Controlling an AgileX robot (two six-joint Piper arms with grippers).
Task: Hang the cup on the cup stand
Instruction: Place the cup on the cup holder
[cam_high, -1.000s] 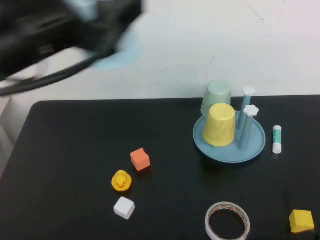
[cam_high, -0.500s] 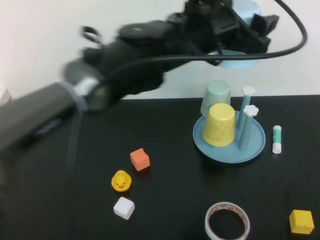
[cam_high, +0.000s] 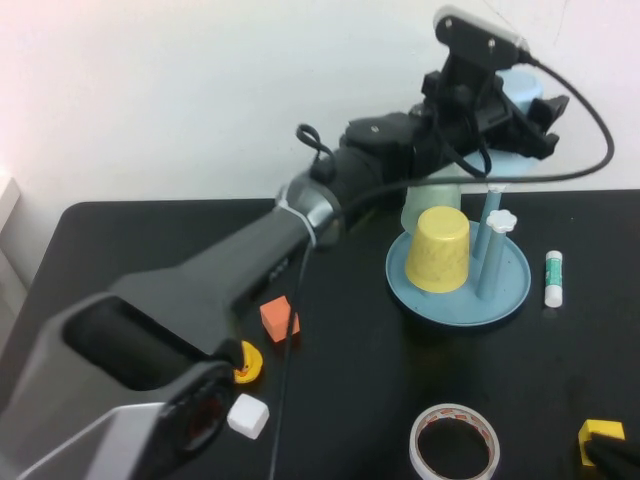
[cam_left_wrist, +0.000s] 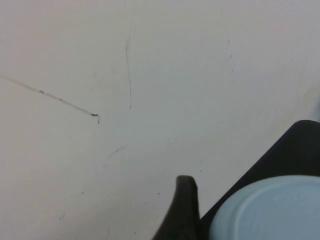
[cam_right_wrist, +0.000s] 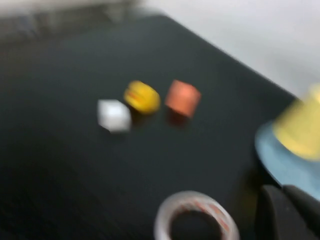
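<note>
My left gripper (cam_high: 535, 125) holds the light blue cup (cam_high: 521, 85) in the air at the back right, just above the cup stand (cam_high: 512, 291). In the left wrist view the cup's (cam_left_wrist: 272, 210) flat bottom fills the corner next to one dark finger (cam_left_wrist: 184, 210). The stand is a round blue dish with two upright pegs topped by white flower caps (cam_high: 503, 220). A yellow cup (cam_high: 438, 250) and a pale green cup (cam_high: 424, 207) sit upside down on it. My right gripper (cam_right_wrist: 290, 212) hovers shut, high near the front right, beside the yellow block.
An orange cube (cam_high: 280, 318), a yellow duck (cam_high: 247, 364) half hidden by my left arm, and a white cube (cam_high: 248, 415) lie front left. A tape roll (cam_high: 455, 443) and a yellow block (cam_high: 603, 435) lie at the front right. A glue stick (cam_high: 555, 278) lies right of the stand.
My left arm swept from the upper left to the right, carrying the cup over the stand's pegs. A dark tip now shows at the front right corner beside the yellow block.
</note>
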